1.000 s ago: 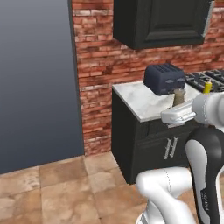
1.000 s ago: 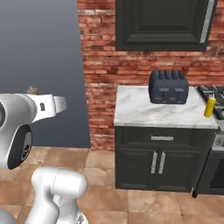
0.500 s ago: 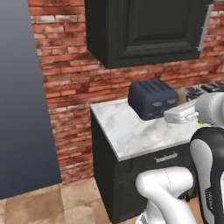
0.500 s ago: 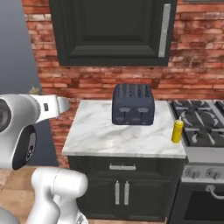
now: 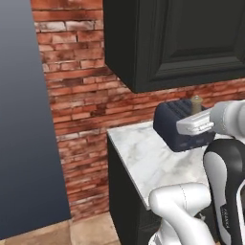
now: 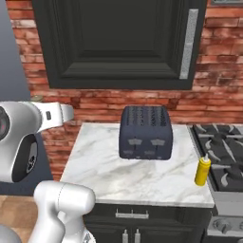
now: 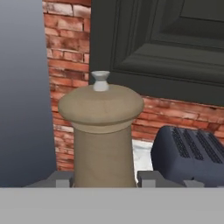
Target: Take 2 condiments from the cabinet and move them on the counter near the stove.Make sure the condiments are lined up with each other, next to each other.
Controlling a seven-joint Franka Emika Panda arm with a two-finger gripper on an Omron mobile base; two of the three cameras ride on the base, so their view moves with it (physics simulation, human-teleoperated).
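My gripper (image 7: pixel 104 179) is shut on the tan-brown shaker jar (image 7: pixel 101 131), whose knobbed top stands upright between the fingertips (image 7: pixel 59 178). The jar's top (image 5: pixel 196 101) pokes up above my hand, held in the air left of the counter's front. The yellow squeeze bottle (image 6: pixel 202 171) stands upright on the white marble counter (image 6: pixel 109 166), at its right edge beside the black stove (image 6: pixel 223 152). Above the counter hangs the black cabinet (image 6: pixel 118 42) with its grey bar handle (image 6: pixel 190 42); its door is closed.
A dark blue-grey toaster (image 6: pixel 144 132) sits at the back middle of the counter, between my hand and the bottle. Red brick wall (image 5: pixel 81 95) lies behind. A tall grey panel (image 5: pixel 24 119) stands to the left. Bare marble lies in front of the toaster.
The base has driven closer and both base views have shifted, so counter, toaster and cabinet loom larger. The shaker jar stays gripped; the yellow bottle has not moved on the counter.
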